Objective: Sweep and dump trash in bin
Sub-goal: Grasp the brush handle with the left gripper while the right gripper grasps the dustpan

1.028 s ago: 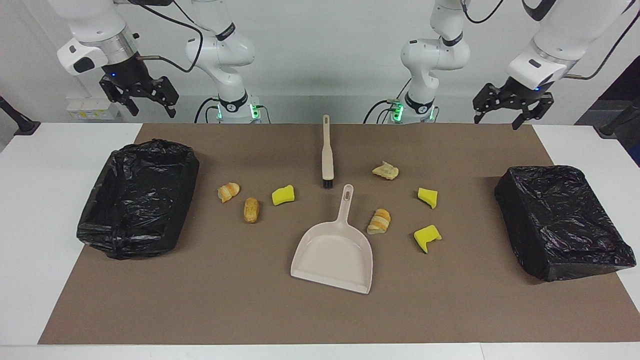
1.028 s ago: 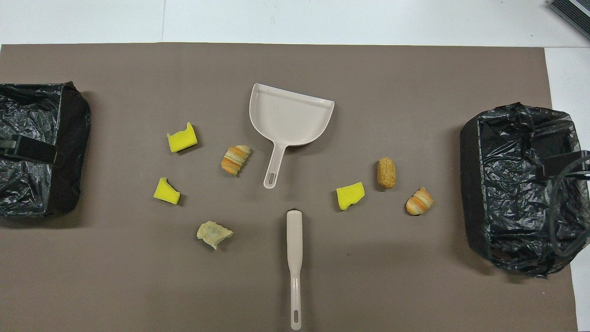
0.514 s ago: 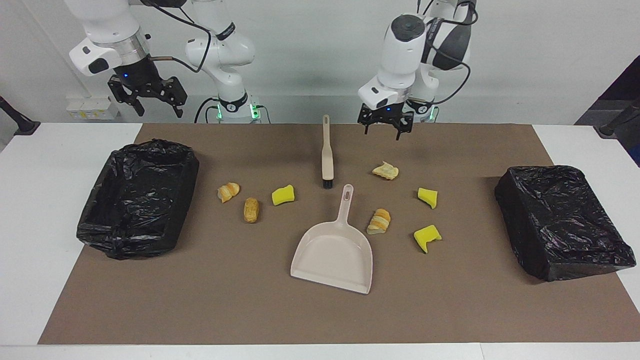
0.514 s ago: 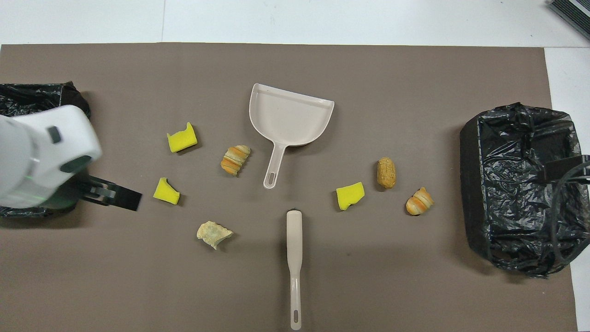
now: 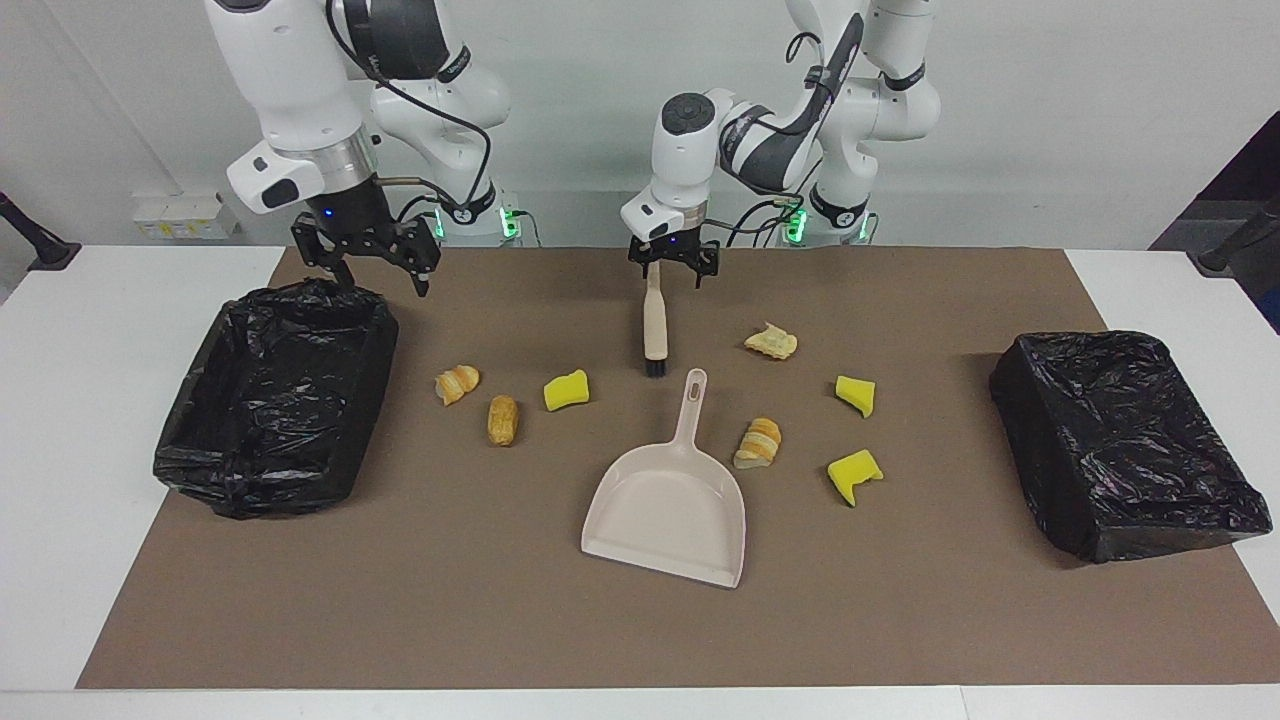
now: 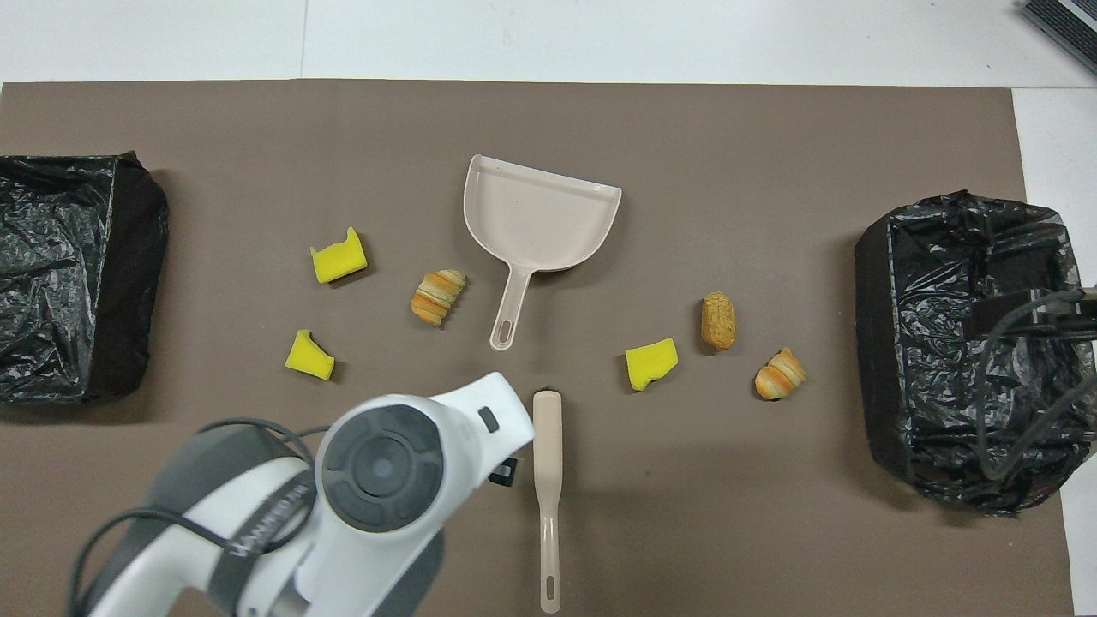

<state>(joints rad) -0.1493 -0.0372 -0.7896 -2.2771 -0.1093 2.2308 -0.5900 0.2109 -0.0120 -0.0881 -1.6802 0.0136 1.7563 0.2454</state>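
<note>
The opening step was in hand: the left pincer [image 5: 672, 268], fingers spread and gripping nothing, hung over the handle of the brush [image 5: 654, 318]. Next, in my judgement, it needed to drop and clench on that handle. The right pincer [image 5: 368, 265], also released, hovered high near one black-lined bin [image 5: 275, 400]. Seen from the facing view, the trash [image 5: 566, 390] lay scattered on the tabletop from 9 to 3 o'clock around the dustpan [image 5: 668, 510], none swept. The dustpan held nothing; that bin looked empty, while the other bin [image 5: 1125, 440] hid its inside.
</note>
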